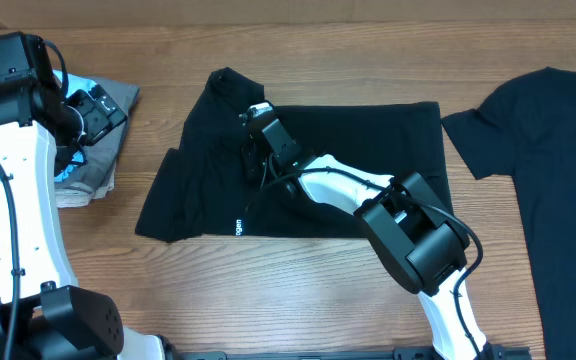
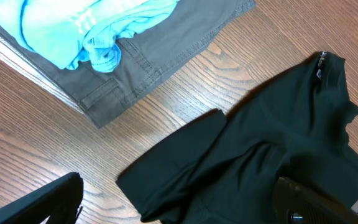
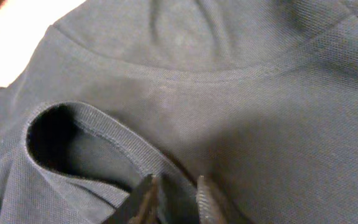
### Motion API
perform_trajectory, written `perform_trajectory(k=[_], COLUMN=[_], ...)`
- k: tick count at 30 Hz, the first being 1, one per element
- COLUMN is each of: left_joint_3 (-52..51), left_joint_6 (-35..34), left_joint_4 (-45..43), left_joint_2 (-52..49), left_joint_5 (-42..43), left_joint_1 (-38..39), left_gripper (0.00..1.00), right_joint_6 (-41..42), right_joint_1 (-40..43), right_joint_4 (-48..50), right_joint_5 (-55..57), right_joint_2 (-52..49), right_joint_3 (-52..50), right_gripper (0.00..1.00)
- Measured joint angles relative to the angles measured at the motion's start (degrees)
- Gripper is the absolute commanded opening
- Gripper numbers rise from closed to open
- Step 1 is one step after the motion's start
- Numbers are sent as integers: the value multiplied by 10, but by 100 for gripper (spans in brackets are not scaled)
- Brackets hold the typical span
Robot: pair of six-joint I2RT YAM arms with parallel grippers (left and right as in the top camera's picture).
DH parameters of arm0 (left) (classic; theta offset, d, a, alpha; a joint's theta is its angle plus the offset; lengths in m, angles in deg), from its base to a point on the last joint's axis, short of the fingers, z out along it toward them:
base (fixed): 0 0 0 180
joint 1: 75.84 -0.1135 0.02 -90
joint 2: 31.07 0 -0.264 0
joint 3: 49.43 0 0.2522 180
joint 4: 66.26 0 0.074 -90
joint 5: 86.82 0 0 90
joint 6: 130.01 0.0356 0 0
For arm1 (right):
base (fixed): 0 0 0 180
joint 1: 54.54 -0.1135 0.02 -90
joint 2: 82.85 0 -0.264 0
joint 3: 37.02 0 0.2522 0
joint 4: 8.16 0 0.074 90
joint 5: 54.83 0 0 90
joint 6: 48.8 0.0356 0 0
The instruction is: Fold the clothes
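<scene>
squarely inside the right pincer [image 3: 178, 198], ribbed edge of black t-shirt [image 3: 229, 112]

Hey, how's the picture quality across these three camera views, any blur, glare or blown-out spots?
Overhead: light is even and the view is sharp, but the black T-shirt swallows its own folds. Left wrist: the table grain is crisp, no glare. Right wrist: very close, the shirt is washed to grey, the top-left corner is blown out, and the right gripper fingertips are blurred.
</scene>
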Motion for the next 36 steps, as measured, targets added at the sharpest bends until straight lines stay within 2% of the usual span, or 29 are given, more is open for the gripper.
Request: perform_trajectory(k=[3,5,6,12,13,16,19,21,26,30,36], left_joint_3=[0,0,0,0,0,0,0,0,0,0,0], left_joint_6=[0,0,0,0,0,0,0,0,0,0,0], left_joint_4=[0,0,0,0,0,0,0,0,0,0,0], left_joint_2=[0,0,0,0,0,0,0,0,0,0,0], left_joint_5=[0,0,0,0,0,0,0,0,0,0,0], left_joint_1=[0,0,0,0,0,0,0,0,0,0,0], left_gripper=[100,100,100,100,100,100,100,100,100,100,100], right_joint_6=[-1,-1,-1,1,7,15,21,25,28,28,28], right_joint_1=[6,12,16,56,77,110,157,190,252,285,290], right_joint_4=[-35,-74,-99,-261,-310,-379,-468,-527,-607,-615,-615], right_joint_5=[5,6,8,10,10,10,11,11,11,11,11], right_joint_2=[14,43,65,278,333,383,408,406,399,398,398], right_joint_3=[0,0,-1,2,7,14,14,13,5,0,0], right_gripper=[41,52,53,63,69,78,89,100,100,100,100])
